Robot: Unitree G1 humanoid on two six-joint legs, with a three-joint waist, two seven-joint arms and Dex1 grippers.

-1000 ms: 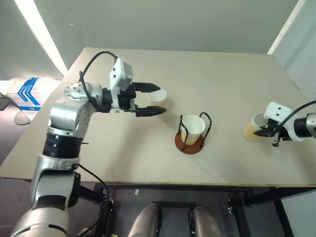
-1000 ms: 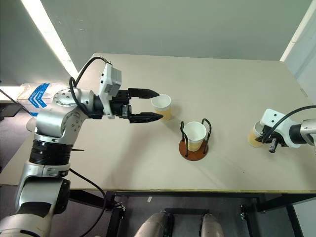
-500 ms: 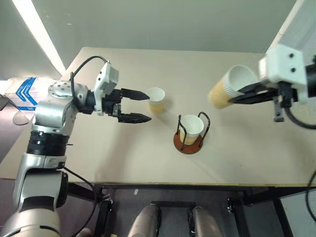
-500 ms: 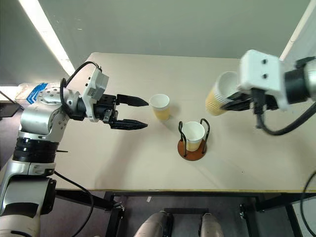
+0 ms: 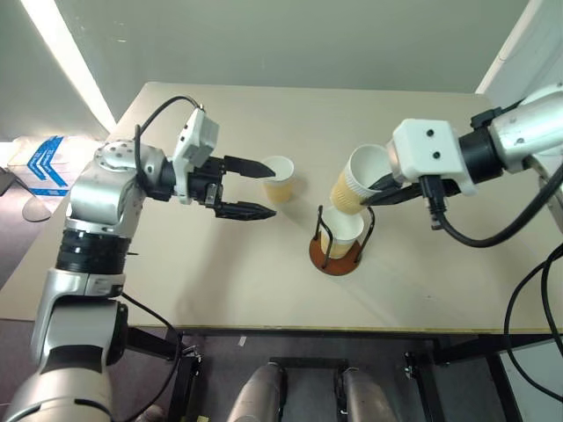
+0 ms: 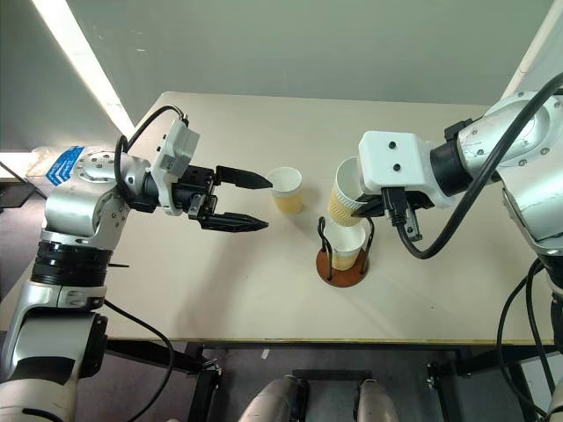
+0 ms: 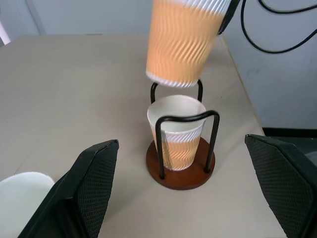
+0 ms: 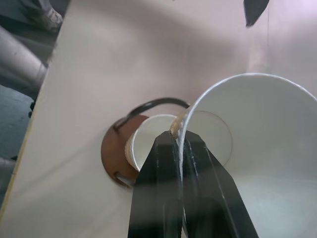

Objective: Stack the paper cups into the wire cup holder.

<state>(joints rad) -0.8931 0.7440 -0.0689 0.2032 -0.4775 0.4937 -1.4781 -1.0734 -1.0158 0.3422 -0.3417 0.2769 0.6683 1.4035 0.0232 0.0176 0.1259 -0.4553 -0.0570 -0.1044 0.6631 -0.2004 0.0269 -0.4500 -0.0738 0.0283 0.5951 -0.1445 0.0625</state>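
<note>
a paper cup (image 6: 350,195) is pinched by its rim in the right tool (image 8: 179,144), tilted, directly above the cup seated (image 6: 347,243) in the wire cup holder (image 6: 344,268); the third cup (image 6: 287,190) stands at 10 o'clock, beside the released left tool (image 6: 255,201).

The carried cup (image 7: 182,42) is running off the left wrist view's edge, hiding its rim. The 3rd cup (image 7: 22,198) is showing just part of its rim at a corner. The holder's base (image 8: 113,158) is lying partly hidden behind the seated cup (image 8: 148,136).

Beige table (image 5: 422,132); perhaps blue-printed packaging (image 5: 48,164) beyond.
</note>
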